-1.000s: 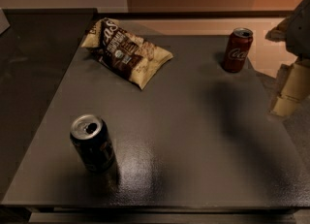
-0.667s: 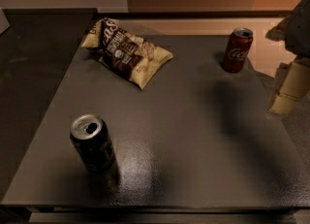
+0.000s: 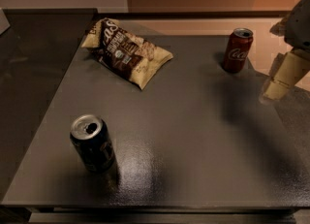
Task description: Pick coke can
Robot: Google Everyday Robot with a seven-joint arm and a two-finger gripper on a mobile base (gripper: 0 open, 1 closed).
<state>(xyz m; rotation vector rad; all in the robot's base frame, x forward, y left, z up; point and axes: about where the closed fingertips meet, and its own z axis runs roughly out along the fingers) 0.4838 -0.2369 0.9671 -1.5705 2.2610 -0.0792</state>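
Running this one remotely. Here's how it lies, biggest thing first.

The bench (image 3: 193, 160) is one dark flat top carrying everything. The claw (image 3: 283, 75) hangs at the right edge of the view, over the bench's far right corner, and it's partly cut off by the frame. It's wide open, and nothing is in it.

The bit that matters is the coke can (image 3: 237, 50). It stands upright, long axis vertical and silver top up, close to the claw. It's off to the claw's left as the camera sees it and a touch further toward the bench's back edge, and they aren't touching. My guess is the next move is a short sideways reach that way, coming at the can's side rather than its top. There's only one arm on this rig, so no choice to make there.

Counts:
- one chip bag (image 3: 127, 51), lying flat well away from the claw, far past the coke can on the same side
- one dark can (image 3: 93, 143), upright and opened, the furthest thing from the claw, toward the near left corner
- one coke can

So that's two cans total, and only the red one is mine. Nothing sits between it and the claw.
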